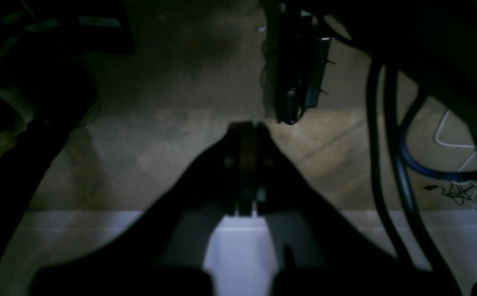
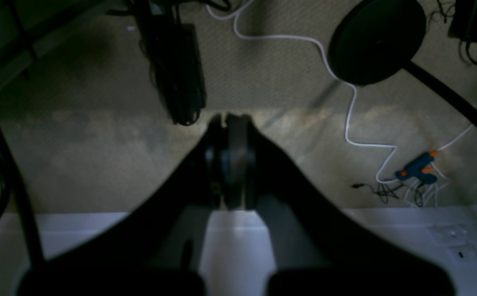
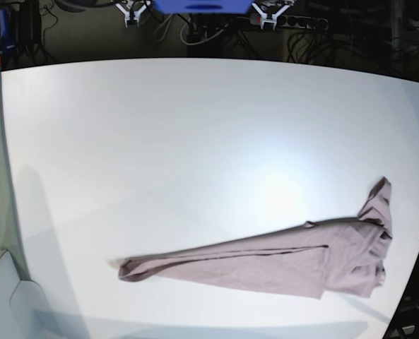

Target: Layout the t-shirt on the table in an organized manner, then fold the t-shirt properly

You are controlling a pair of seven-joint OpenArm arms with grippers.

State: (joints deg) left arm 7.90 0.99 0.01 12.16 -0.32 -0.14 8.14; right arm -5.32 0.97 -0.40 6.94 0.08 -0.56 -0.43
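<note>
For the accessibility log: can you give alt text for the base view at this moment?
A dusty mauve t-shirt lies bunched into a long, narrow, wrinkled strip across the lower right part of a large white table, one end near the table's right edge. Both grippers show at the top of this view; dark cables and equipment sit beyond the far edge.

The t-shirt is dusty mauve, plain and soft; it lies flat but bunched lengthwise into a long, narrow, wrinkled strip, slanting from the near left up toward the right; its wider, crumpled end sits close to the right edge, with one flap pointing away from the near side; the tabletop is broad, smooth, white, with a curved edge.
</note>
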